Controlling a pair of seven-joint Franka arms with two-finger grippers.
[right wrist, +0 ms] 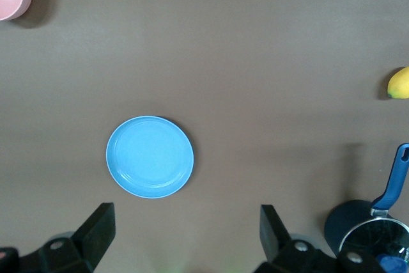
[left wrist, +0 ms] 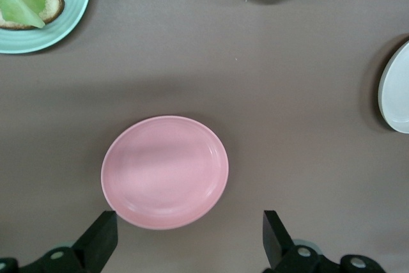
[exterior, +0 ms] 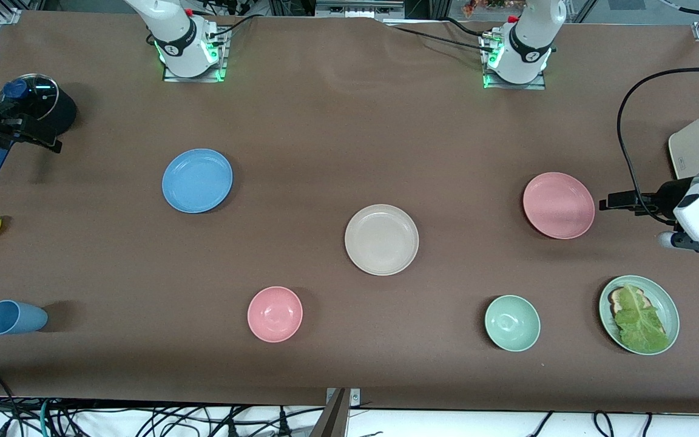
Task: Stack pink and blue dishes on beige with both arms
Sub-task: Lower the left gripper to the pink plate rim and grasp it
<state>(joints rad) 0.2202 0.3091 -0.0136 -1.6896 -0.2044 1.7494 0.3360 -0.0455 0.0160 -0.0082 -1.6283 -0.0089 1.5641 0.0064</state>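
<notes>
Pink plate (exterior: 559,205), blue plate (exterior: 197,180), beige plate (exterior: 381,239) lie apart on worktop (exterior: 349,121). Likely light, stiff, slick: pinch at low rim. Left claw (left wrist: 185,238) over pink plate's edge, fingers spread; right claw (right wrist: 185,234) up beside blue plate, fingers spread.

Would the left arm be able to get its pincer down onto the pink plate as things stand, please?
Probably yes. The left pincer is open beside the pink plate, toward the left arm's end of the table. Nothing lies on the plate, and the table around it is bare.
</notes>
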